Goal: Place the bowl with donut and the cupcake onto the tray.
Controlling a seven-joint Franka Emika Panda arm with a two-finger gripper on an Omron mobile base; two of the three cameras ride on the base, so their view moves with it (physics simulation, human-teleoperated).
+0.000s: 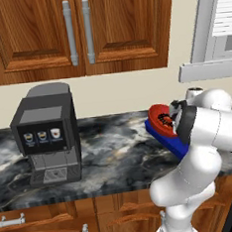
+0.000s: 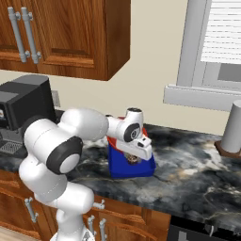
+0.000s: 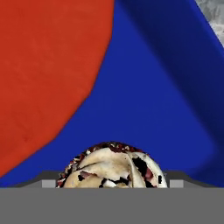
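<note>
The blue tray lies on the dark marble counter, with its floor showing in the hand view. The red bowl rests tilted at the tray's far end, and the dark donut is inside it. In the hand view the bowl's side is at the upper left. My gripper hangs low over the tray, shut on the cupcake, whose brown body shows just under the hand. My fingertips hug the cupcake's sides. In the left base view my forearm hides the hand.
A black coffee machine stands at the counter's left. A grey cylinder on a brown base stands at the right by the window sill. Wooden wall cabinets hang above. The counter's front edge runs some way before the tray.
</note>
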